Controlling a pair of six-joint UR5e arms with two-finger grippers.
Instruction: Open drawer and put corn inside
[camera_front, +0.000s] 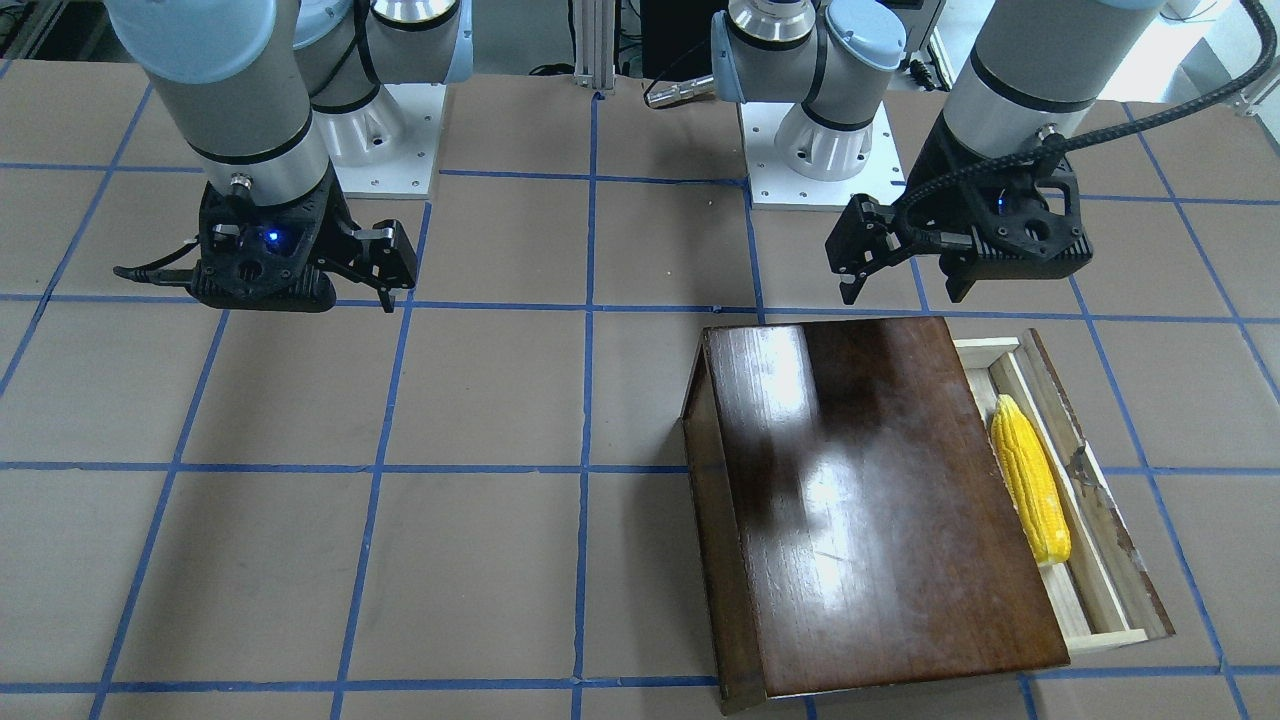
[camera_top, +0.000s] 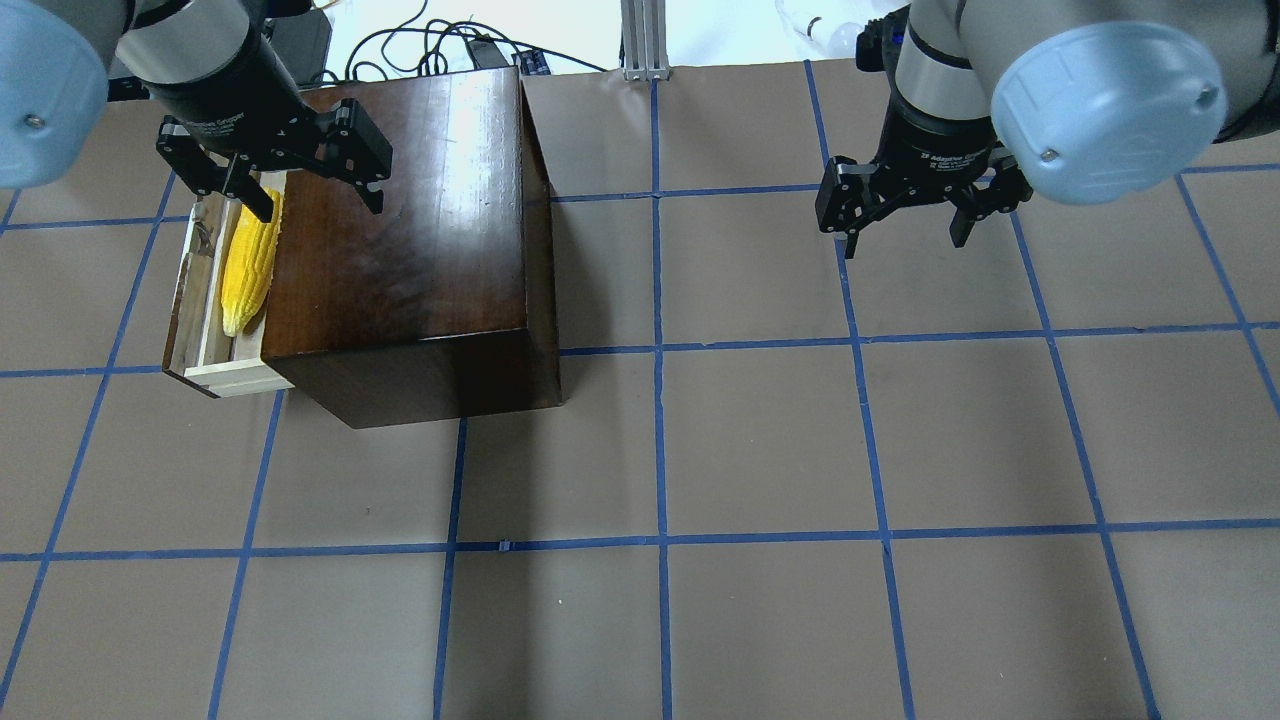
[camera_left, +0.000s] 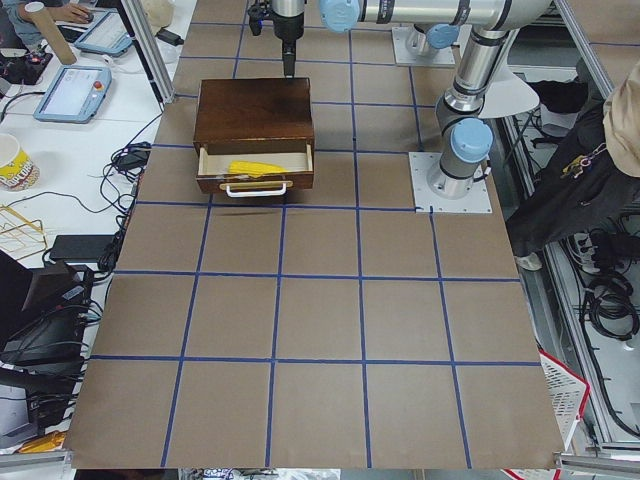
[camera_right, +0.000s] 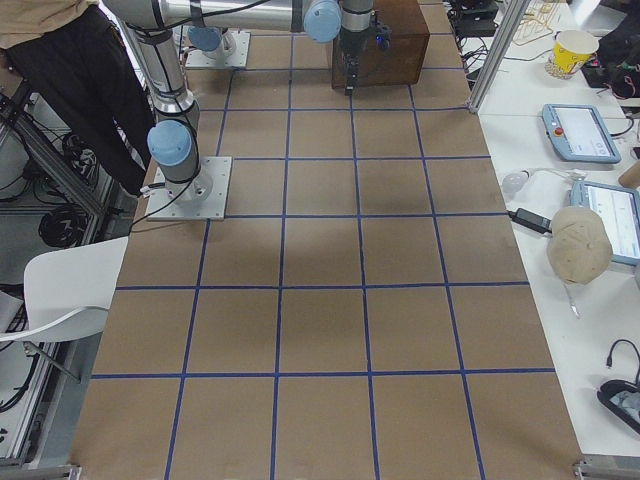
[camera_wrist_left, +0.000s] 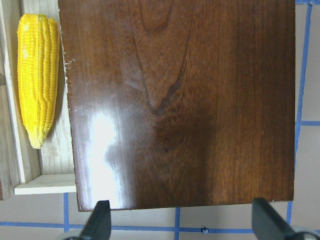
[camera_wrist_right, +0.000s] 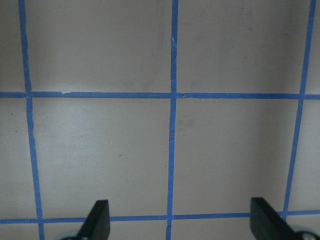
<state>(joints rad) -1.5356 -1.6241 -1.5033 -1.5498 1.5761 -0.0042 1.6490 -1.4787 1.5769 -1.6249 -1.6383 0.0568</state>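
Grey arms (camera_front: 240, 100), pale-blue joint caps (camera_top: 1105, 110), black jaws, braided cable (camera_front: 1170, 110).

You've got a brown paper-covered table (camera_top: 760, 440) gridded with blue tape (camera_top: 657, 350). The white bench past the edge opposite the robot holds a yellow-print paper cup (camera_left: 12, 165), two screen pendants (camera_left: 72, 92) lying flat, a gold wire rack (camera_left: 20, 235), a tan cap (camera_right: 580, 243) and loose black cables (camera_left: 95, 205). A person in dark clothes (camera_left: 585, 170) stands behind the robot side. A white chair (camera_right: 55, 290) sits off the table there, near the robot's right
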